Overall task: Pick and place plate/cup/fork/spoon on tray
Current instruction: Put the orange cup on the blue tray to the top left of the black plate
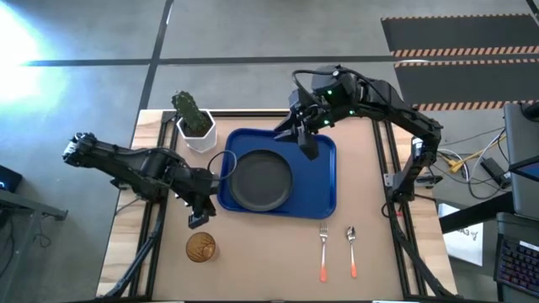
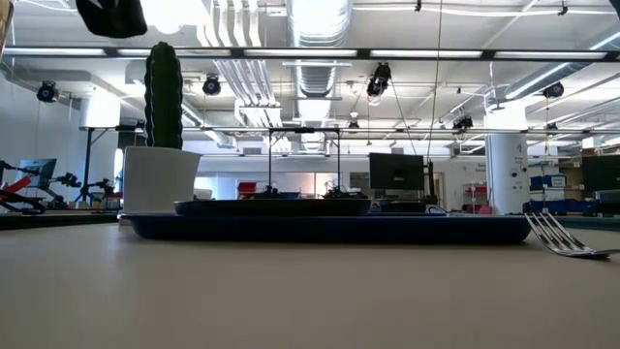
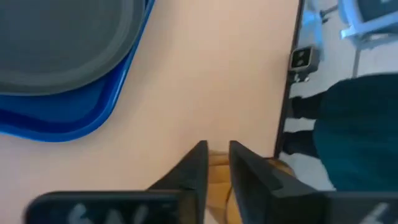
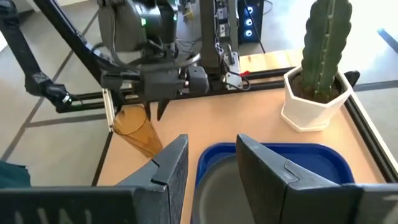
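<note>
The dark plate (image 1: 259,179) lies flat in the blue tray (image 1: 324,181) at mid-table. The amber cup (image 1: 200,247) stands upright on the table near the front left; it also shows in the right wrist view (image 4: 134,129). The fork (image 1: 322,248) and the spoon (image 1: 352,250) lie side by side on the table near the front edge, orange handles toward it. My left gripper (image 1: 199,219) hovers just on the far side of the cup, its fingers (image 3: 200,167) pointing down with a narrow gap. My right gripper (image 1: 307,145) is open and empty over the tray's far right corner.
A white pot with a green cactus (image 1: 194,124) stands at the table's far left, beside the tray's far left corner. Bare table lies between the tray and the front edge, around the cup, fork and spoon. A person's dark clothing (image 3: 354,143) shows beyond the table edge.
</note>
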{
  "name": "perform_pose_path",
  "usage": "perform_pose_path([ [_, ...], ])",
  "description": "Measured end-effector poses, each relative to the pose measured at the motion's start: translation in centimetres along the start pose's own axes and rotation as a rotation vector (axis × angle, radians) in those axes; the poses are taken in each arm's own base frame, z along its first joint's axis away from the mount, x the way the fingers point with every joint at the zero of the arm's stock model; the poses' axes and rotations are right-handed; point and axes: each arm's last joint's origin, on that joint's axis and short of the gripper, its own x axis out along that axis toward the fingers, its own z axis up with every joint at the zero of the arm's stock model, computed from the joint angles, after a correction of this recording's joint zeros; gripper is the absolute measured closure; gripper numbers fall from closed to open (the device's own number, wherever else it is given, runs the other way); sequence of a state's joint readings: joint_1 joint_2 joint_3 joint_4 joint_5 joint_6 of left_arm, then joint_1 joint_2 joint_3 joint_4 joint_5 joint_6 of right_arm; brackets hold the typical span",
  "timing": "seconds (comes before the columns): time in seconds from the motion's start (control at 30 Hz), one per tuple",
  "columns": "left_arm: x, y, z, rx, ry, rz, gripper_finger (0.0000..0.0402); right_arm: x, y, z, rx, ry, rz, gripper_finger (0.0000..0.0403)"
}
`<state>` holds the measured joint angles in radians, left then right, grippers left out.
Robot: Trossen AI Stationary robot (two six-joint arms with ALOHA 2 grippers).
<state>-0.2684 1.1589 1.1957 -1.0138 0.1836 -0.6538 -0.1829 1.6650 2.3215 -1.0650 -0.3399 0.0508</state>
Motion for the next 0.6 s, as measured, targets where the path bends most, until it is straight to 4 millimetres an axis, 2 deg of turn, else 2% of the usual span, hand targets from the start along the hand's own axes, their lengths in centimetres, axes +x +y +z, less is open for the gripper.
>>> perform_pose_path([
  [0.13, -0.1, -0.2, 0.0, -0.066, 0.015, -0.021, 0.0283, -0.1, 0.1, 0.0, -0.009, 0.002, 0.006, 0.028],
  [0.23, 0.2, -0.3, -0.4, -0.108, 0.122, -0.114, 0.0255, -0.4, 0.2, 0.0, -0.013, 0.002, 0.008, 0.028],
  [0.4, 0.8, 0.0, -1.1, -0.239, 0.275, -0.145, 0.0245, -1.3, 0.5, 0.0, -0.029, -0.009, 0.008, 0.028],
  [0.6, 1.9, 0.7, -1.5, -0.251, 0.347, -0.008, 0.0245, -2.6, 0.9, 0.1, -0.048, -0.03, 0.009, 0.028],
])
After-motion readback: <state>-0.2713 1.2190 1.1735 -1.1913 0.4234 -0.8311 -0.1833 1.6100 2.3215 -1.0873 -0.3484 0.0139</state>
